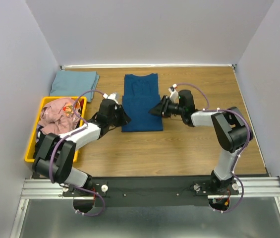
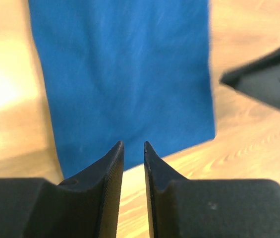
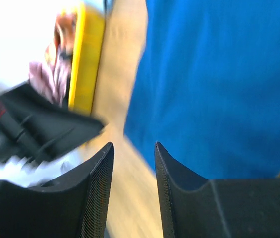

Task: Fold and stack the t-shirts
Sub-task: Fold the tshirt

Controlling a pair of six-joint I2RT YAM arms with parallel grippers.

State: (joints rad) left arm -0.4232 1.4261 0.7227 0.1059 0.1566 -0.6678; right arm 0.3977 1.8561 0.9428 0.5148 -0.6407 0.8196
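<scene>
Pinching both near corners together should, I judge, keep the next fold square; the blue t-shirt [image 1: 140, 101] lies flat on the table [image 1: 194, 144], just ahead of both tips; left claw [image 2: 134, 145] narrowly parted, empty; right claw [image 3: 134, 145] wider, empty.

The flat t-shirt [image 1: 141, 101] mid-counter is a plain deep blue (brighter, almost royal, in the wrist views), while the folded t-shirt [image 1: 74, 83] at the far left corner is pale grey-blue. The bin [image 1: 30, 146] is bright yellow and holds a crumpled dusty-pink shirt [image 1: 55, 115] with a patch of orange-red print. The counter [image 1: 189, 148] is warm brown wood grain, and the jaws are matte black.
</scene>
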